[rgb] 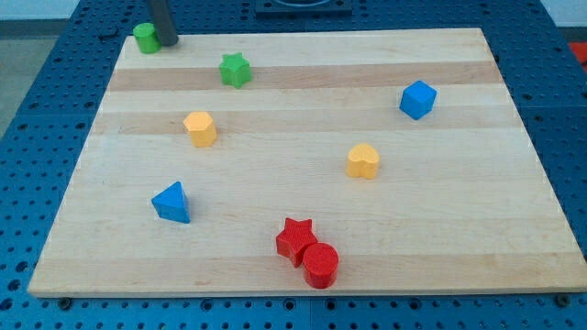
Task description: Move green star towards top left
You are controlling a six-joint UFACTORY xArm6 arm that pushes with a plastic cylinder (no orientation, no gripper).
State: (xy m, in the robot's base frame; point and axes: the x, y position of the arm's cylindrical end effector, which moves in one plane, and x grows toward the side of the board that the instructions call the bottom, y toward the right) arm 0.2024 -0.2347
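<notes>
Wooden board on blue perforated desk. Green star near top edge, left of centre. Rod, gripperless, nothing held; my tip at top-left corner, just beside green cylinder, apart from star. Yellow block below star; blue triangle lower left; red star touching red cylinder near bottom edge; yellow heart and blue cube toward right edge.

Star lies right of my tip, cylinder left of it
</notes>
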